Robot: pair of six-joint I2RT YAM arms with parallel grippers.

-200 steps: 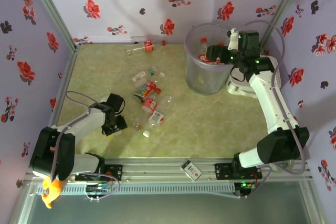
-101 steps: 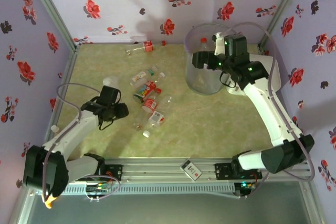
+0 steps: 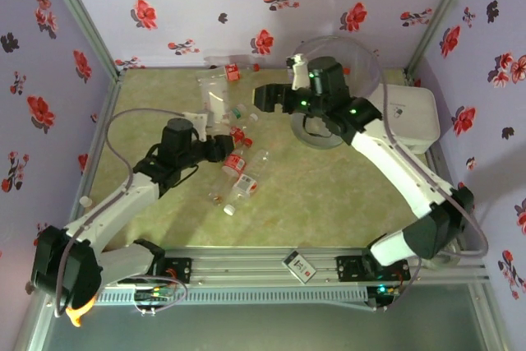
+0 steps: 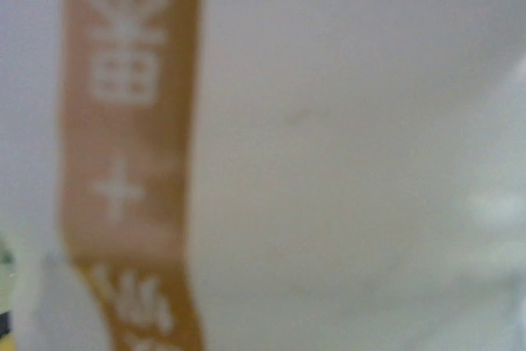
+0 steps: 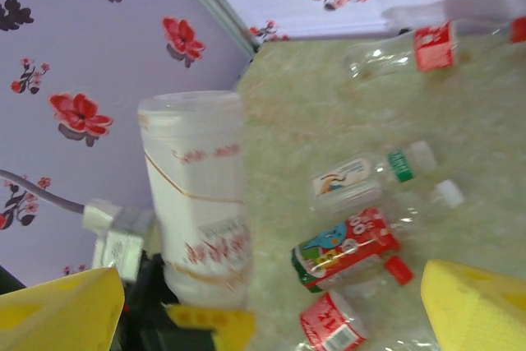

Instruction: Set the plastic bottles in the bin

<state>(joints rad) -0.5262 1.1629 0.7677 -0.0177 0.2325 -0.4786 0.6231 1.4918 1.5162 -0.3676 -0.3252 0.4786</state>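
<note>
Left gripper [image 5: 205, 314]: closed around 1 white bottle [image 3: 215, 92], held upright.
Right gripper [image 3: 261, 98]: open, empty, beside bin.
Bottles [image 3: 234, 163]: 5 lying on table [image 3: 329, 195].
Bin [image 3: 362, 71]: 1, far right.

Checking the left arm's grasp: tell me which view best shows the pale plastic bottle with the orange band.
Right wrist: nearly the whole pale plastic bottle with the orange band shows, upright. Left wrist gives a blurred close-up of its side; top external shows it faint and foreshortened.
</note>
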